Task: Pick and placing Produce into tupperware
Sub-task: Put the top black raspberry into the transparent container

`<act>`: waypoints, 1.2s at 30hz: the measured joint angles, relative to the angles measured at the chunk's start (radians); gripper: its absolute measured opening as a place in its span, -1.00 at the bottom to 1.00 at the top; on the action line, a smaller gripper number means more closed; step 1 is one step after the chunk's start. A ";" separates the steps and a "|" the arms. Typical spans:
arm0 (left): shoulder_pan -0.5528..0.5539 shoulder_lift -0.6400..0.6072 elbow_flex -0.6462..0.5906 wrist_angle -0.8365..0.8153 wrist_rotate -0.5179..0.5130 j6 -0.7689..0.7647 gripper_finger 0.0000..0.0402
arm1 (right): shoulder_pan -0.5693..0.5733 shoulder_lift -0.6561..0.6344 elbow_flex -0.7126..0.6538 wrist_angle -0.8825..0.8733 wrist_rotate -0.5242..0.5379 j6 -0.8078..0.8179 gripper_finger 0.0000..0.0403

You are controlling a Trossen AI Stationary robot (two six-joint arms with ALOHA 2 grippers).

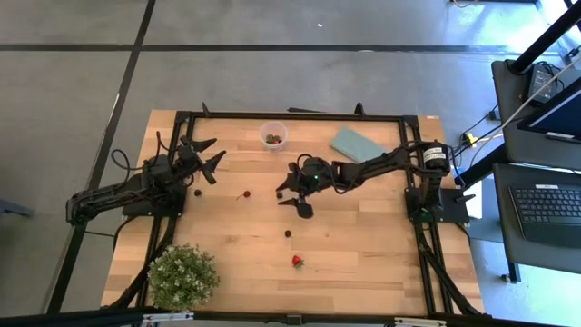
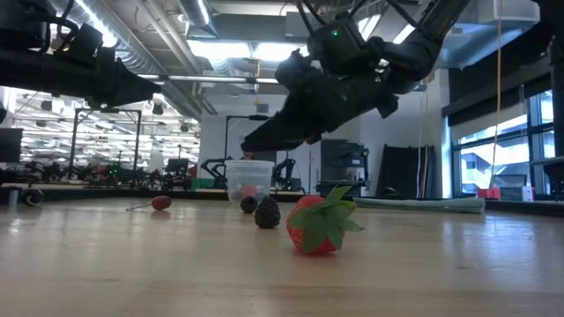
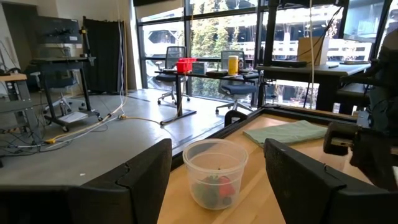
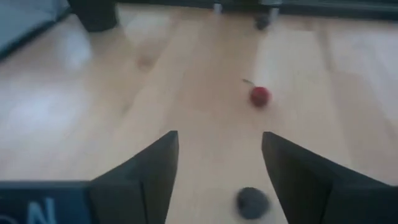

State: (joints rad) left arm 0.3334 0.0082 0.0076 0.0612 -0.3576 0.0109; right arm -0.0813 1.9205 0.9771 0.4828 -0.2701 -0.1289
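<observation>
The tupperware [image 1: 274, 134] is a small clear cup standing near the table's far edge, with red and green pieces in it [image 3: 217, 186]. Loose produce lies on the wood: a dark berry [image 1: 198, 192], a red cherry [image 1: 243, 194], a dark berry [image 1: 280, 193], another dark one [image 1: 289, 233] and a strawberry [image 1: 297, 262]. My right gripper [image 1: 292, 200] hangs open above mid-table, with the dark berry [image 4: 252, 200] on the wood between and below its fingers. My left gripper [image 1: 211, 153] is open at the left, raised, pointing at the cup [image 3: 214, 171].
A flat teal piece [image 1: 356, 143] lies right of the cup near the far edge. A leafy potted plant [image 1: 183, 275] stands at the near left corner. A black frame runs along the table's edges. Bare wood lies on the near right side.
</observation>
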 joint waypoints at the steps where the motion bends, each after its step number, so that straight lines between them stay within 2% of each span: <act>1: 0.000 0.000 0.000 0.000 0.000 0.000 0.23 | 0.000 0.000 0.000 0.000 0.030 -0.012 0.16; 6: 0.000 0.000 0.000 0.000 0.000 0.000 0.23 | -0.001 0.000 0.000 -0.001 0.105 -0.034 0.14; 22: 0.000 0.000 0.000 0.000 0.000 0.001 0.23 | 0.000 0.122 0.029 0.045 0.130 -0.031 0.15; 29: 0.000 0.000 0.000 0.000 -0.001 0.000 0.23 | -0.001 0.200 0.081 0.034 0.130 -0.030 0.15; 36: 0.000 0.000 0.000 0.000 -0.001 0.001 0.23 | -0.001 0.220 0.082 -0.013 0.131 -0.013 0.15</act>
State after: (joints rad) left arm 0.3332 0.0082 0.0074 0.0612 -0.3584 0.0116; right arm -0.0822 2.1410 1.0595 0.4696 -0.1395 -0.1420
